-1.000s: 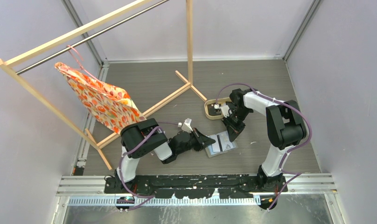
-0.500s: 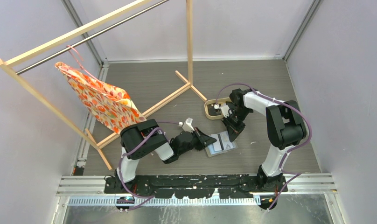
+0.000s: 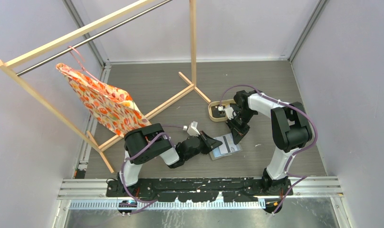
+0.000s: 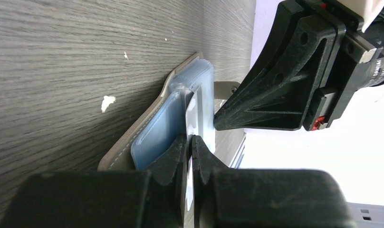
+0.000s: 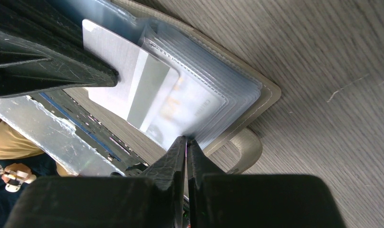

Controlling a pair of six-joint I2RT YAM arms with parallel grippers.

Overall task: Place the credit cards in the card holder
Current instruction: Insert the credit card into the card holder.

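The grey-taupe card holder [image 3: 225,146] lies open on the table between my two grippers, its clear sleeves fanned up [image 5: 214,90]. My left gripper [image 4: 189,138] is shut on a whitish credit card [image 4: 194,111], held edge-on, with its far end inside a sleeve. The right wrist view shows this card [image 5: 128,80] about half in. My right gripper [image 5: 186,139] is shut on the edge of the card holder's sleeves and holds them up. In the top view the left gripper [image 3: 212,142] is at the holder's left edge and the right gripper [image 3: 237,137] at its upper right. One other card shows, already in a sleeve.
An oval wood-rimmed tray [image 3: 213,113] sits just behind the holder, partly under my right arm. A wooden clothes rack's foot [image 3: 195,86] reaches close to the tray, and a floral bag [image 3: 104,104] hangs at the left. The holder's snap strap [image 5: 247,147] lies flat beside my right fingers.
My left gripper has moved a little to the right, towards the card holder, with the card in it. The right arm has not moved.
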